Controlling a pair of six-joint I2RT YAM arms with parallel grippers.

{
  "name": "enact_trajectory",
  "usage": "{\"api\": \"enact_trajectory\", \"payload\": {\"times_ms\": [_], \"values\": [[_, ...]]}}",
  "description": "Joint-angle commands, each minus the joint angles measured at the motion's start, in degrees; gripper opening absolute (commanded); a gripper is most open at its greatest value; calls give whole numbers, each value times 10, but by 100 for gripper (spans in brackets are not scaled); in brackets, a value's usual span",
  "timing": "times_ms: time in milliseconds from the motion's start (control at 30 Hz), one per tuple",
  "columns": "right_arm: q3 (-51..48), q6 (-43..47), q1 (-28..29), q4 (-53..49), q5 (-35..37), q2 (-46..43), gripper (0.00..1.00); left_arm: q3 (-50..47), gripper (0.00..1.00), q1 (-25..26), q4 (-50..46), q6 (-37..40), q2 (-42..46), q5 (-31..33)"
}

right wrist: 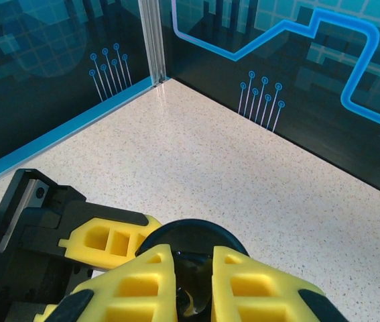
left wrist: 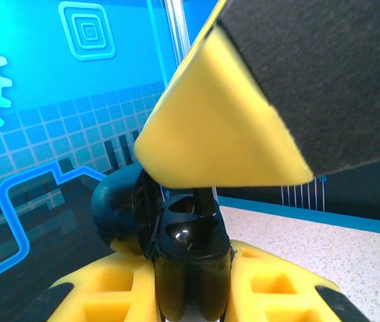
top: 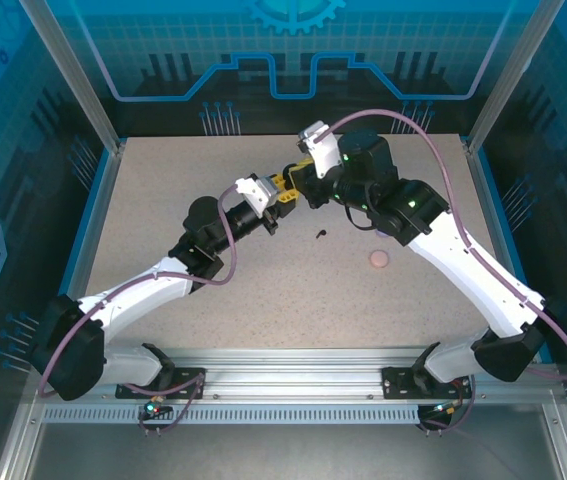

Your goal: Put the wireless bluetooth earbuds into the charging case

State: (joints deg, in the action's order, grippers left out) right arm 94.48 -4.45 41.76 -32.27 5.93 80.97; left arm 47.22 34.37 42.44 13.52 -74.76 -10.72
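Seating: black earbud at black case mouth, not yet home.
Left gripper: clamps case.
Right gripper: pinches earbud.
Your remainder: second black earbud on table.

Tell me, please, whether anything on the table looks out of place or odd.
A small black piece, likely an earbud, lies loose on the table, apart from everything else. A pale pink round item sits alone near the right arm. Nothing looks spilled or damaged.
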Motion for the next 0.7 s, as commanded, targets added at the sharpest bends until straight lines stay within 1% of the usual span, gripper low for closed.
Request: {"api": "enact_trajectory", "payload": {"times_ms": [0, 433, 667], "values": [[0, -5, 9, -1, 10, 9, 15, 21, 0, 5, 10, 6, -2, 0], [-16, 3, 17, -15, 32, 8, 13, 22, 0, 5, 9, 5, -3, 7], [-24, 3, 20, -18, 33, -2, 12, 26, 0, 5, 8, 7, -6, 9]]}}
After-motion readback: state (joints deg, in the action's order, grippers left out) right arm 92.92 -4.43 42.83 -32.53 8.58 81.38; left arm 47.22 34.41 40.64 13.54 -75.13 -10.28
